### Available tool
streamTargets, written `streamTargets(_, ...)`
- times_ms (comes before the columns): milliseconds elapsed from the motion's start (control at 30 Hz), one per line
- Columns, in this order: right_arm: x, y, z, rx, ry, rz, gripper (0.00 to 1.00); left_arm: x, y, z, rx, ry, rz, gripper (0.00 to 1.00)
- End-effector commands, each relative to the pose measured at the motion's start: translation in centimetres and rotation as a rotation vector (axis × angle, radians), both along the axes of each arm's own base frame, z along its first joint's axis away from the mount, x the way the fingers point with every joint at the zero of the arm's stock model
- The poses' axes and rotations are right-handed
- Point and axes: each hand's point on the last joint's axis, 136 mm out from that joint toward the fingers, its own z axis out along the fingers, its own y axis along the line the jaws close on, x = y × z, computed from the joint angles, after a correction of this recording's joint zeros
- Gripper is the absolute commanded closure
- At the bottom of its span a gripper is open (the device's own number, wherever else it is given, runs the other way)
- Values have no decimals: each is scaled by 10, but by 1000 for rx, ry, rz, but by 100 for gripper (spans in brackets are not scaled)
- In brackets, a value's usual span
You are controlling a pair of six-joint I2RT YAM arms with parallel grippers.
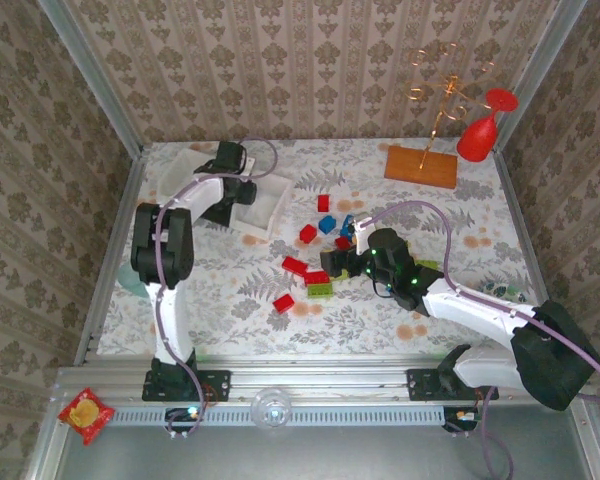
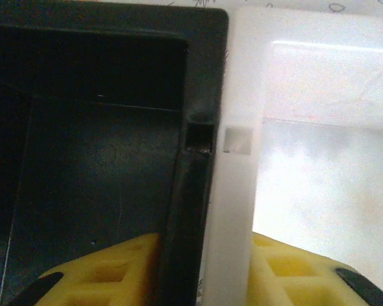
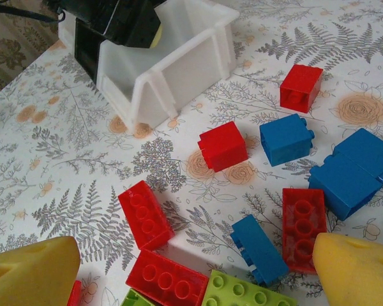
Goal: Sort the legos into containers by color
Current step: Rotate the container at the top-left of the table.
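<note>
Bins pinned by the left gripper (image 2: 204, 274); the right gripper (image 3: 195, 271) hangs with jaws wide over the loose legos (image 1: 295, 265).
The left arm (image 1: 165, 250) reaches far forward, and its yellow fingers (image 2: 108, 271) are closed on the touching walls (image 2: 207, 191) of the black bin (image 2: 83, 159) and white bin (image 2: 319, 178). The right gripper tilts down above a red brick (image 3: 167, 279) crowded by a lime green brick (image 3: 246, 294). It is best to centre on one brick, clear of its neighbours, before closing.

Legos (image 1: 307, 233): red, blue and lime green bricks, loose on the table at frame centre, mostly on their sides or upside down. One red brick (image 1: 283, 302) lies apart, lower left of the cluster. Upper left of them, the containers (image 1: 272, 205): black bin (image 2: 102, 159) and white bin (image 2: 319, 185), upright, open-topped, walls touching.
</note>
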Motion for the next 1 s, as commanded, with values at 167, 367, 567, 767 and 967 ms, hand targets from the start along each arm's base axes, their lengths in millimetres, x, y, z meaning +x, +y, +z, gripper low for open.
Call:
streamTargets(167,-1,-5,2,0,2,-27,4,3,-27,2,3,-32,167,73)
streamTargets(367,-1,-9,4,-9,-9,-42,4,21,-64,3,-46,-57,203,77)
streamTargets(567,1,-21,5,-41,-27,-95,4,43,-76,6,-42,-77,237,77)
streamTargets(767,6,-34,2,-72,-40,-162,4,51,-81,13,-68,-105,255,71)
streamTargets(967,13,-42,-5,-118,-21,-211,4,54,-64,17,-56,-131,282,69)
